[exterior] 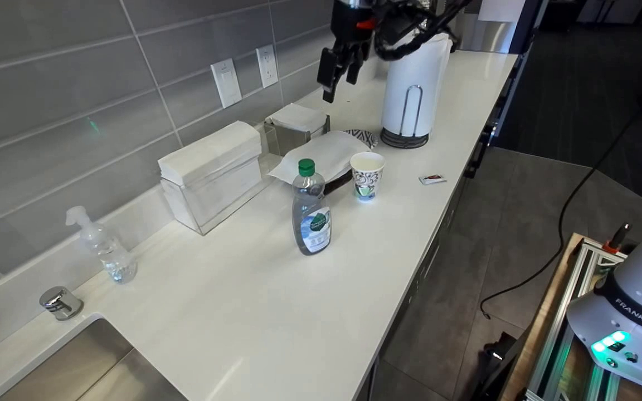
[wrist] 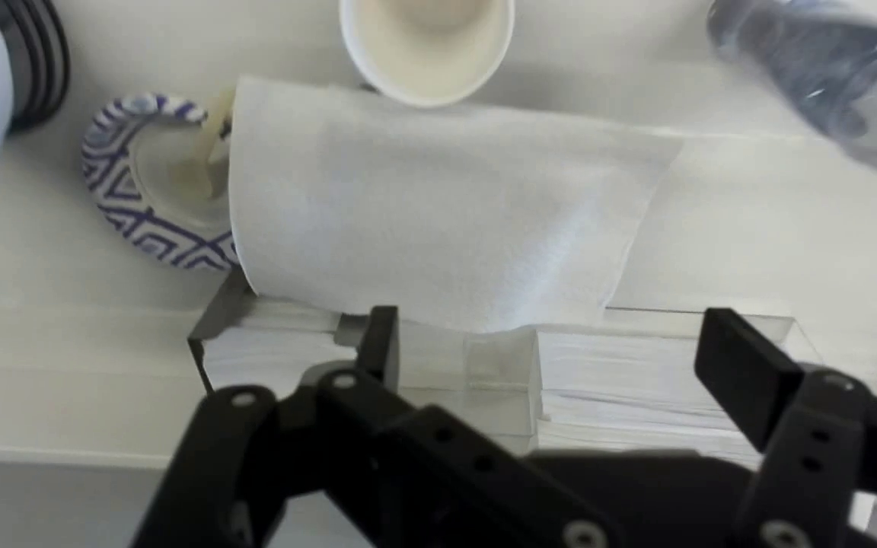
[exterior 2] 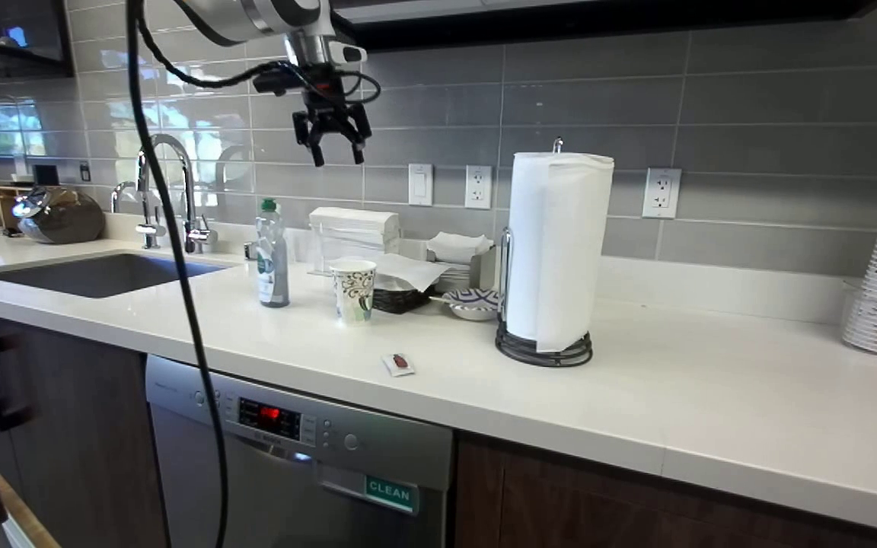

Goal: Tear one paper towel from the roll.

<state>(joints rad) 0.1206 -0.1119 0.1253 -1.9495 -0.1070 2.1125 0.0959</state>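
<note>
From the left in an exterior view, you had the sink (exterior 2: 103,275), then the green-capped bottle (exterior 2: 272,259), upright between the front and back edges of the table (exterior 2: 712,358). And there was your gripper (exterior 2: 338,160), jaws spread wide, hanging high over the table! Lower down, the patterned cup (exterior 2: 353,295) stood upright, with the small packet (exterior 2: 398,364) close to the front edge. Your paper towel (wrist: 438,213) lay limp toward the back edge, between cup and napkin holders (exterior: 226,203), hiding part of the bowl (wrist: 134,221) in the wrist view. Then came the roll (exterior 2: 560,251), upright on its dark base (exterior: 403,140) between those edges.
</note>
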